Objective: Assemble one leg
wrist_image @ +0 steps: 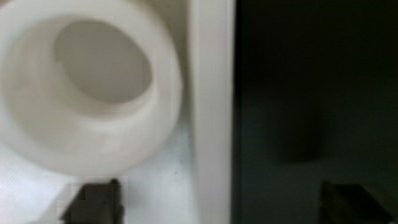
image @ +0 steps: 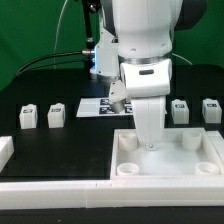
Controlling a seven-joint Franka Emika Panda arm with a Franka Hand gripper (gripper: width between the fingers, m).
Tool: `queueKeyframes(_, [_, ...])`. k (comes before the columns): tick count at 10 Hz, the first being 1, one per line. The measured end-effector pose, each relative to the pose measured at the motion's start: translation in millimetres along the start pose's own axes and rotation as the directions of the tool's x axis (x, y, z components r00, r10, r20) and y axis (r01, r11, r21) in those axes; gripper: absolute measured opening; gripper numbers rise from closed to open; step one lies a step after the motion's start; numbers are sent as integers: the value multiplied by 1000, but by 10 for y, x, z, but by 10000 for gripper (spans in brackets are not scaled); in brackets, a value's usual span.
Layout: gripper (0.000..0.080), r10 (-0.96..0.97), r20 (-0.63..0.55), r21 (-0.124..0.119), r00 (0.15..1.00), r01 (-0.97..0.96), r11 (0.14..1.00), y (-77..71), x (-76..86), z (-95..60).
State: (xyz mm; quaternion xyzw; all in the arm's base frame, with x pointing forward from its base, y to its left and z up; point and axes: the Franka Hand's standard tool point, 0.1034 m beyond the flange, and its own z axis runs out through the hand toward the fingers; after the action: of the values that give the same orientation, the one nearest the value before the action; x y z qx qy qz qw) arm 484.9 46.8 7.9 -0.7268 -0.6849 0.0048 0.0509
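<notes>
Small white block legs with square markers stand on the black table, two at the exterior view's left [image: 28, 117] [image: 56, 114] and two at its right [image: 180, 110] [image: 211, 108]. My gripper [image: 148, 140] hangs low over the far edge of the large white tray [image: 160, 165], close to its far-left round socket [image: 128, 143]. In the wrist view the gripper [wrist_image: 222, 205] is open and empty. Its dark fingertips [wrist_image: 93, 203] straddle the tray's rim [wrist_image: 210, 100], with the round socket [wrist_image: 98, 90] beside it. No leg is between the jaws.
The marker board [image: 98, 106] lies behind the arm. A white part [image: 5, 150] sits at the exterior view's left edge. A long white wall [image: 60, 195] runs along the front. Cables hang at the back by the green backdrop.
</notes>
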Motion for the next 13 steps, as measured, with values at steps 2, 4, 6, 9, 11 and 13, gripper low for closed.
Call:
queueKeyframes(2, [639,24,1,1,1000,-24,1000,-21,8,-6])
queueKeyframes(4, [648,58,5,-4,998,-58,998,-60,27,-70])
queueKeyframes(6, [649,109,14,-29,994,-109,994,-195,13,-270])
queueKeyframes(9, [649,169,11,-85,985,-168,982,-393,-44,-488])
queueKeyframes(11, [649,189,11,-80,982,-187,979,-407,-51,-460])
queueKeyframes(13, [649,347,-5,-78,938,-347,935,-412,-44,-455])
